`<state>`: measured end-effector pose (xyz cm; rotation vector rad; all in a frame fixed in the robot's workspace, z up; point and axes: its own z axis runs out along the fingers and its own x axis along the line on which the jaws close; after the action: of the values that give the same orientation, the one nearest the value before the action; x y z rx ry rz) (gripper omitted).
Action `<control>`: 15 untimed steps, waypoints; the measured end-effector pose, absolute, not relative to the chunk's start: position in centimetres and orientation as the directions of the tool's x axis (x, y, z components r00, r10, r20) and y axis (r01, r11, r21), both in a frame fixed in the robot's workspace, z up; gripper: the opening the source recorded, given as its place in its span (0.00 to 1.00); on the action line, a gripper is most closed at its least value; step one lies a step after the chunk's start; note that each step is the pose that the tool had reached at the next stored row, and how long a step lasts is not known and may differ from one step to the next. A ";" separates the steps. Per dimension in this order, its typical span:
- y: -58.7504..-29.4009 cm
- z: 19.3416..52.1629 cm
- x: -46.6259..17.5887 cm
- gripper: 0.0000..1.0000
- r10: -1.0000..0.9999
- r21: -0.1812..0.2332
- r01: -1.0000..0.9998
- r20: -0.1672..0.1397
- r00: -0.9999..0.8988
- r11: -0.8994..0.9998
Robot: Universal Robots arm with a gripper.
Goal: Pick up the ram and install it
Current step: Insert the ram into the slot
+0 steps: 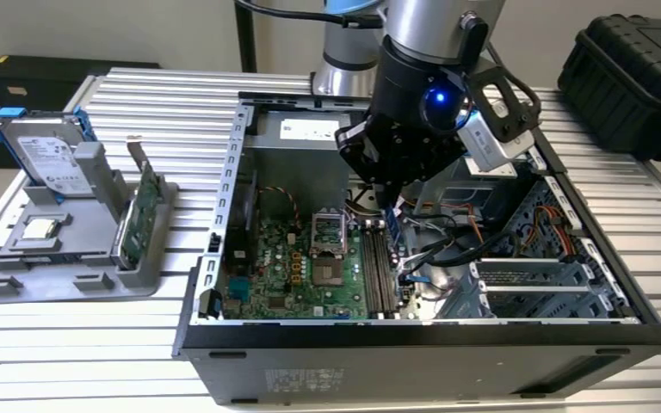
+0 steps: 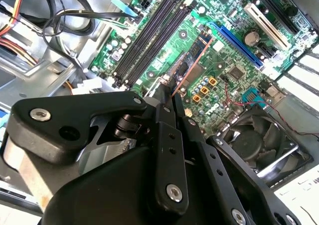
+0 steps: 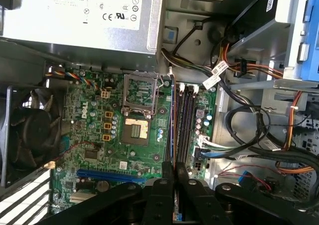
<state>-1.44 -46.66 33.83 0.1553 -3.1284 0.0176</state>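
My pincer (image 1: 392, 200) hangs inside the open computer case (image 1: 221, 258), which lies on its side on the slatted metal table (image 1: 147, 95), and it is closed narrow on the ram (image 2: 192, 63), gripping the stick near its middle. In the second wrist view the ram runs edge-on from my fingertips (image 2: 167, 93) toward one o'clock, a thin dark strip with a coppery lower edge, lying over the green motherboard (image 2: 229, 56) just beside the black memory slots (image 2: 149, 36) and roughly parallel to them. In the first wrist view it appears as a thin dark line (image 3: 172, 130) running toward twelve o'clock from my pincer (image 3: 173, 168), between the processor socket (image 3: 138, 105) and the memory slots (image 3: 185, 125). I cannot tell whether its lower edge is touching the board or a slot. In the exterior view the ram (image 1: 392, 225) shows as a short bluish sliver under my pincer, above the slots (image 1: 379, 267). At nine o'clock from the case in that view, well apart from it, a grey holder (image 1: 72, 258) on the table carries a silver hard drive (image 1: 44, 155) in a blue frame and a green circuit card (image 1: 138, 219) standing upright. A black case fan (image 3: 30, 130) sits at the motherboard's edge, and bundled cables (image 3: 249, 130) fill the bay beside the slots.
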 end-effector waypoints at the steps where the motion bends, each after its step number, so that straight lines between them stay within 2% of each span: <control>1: -46.7 33.8 -1.4 0.00 -0.099 -0.011 -0.099 0.010 -0.995 0.995; 15: -46.7 33.5 -1.4 0.00 -0.099 -0.013 -0.099 0.010 -0.995 0.995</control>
<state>-1.44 -46.66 33.52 0.1553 -3.1284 0.0204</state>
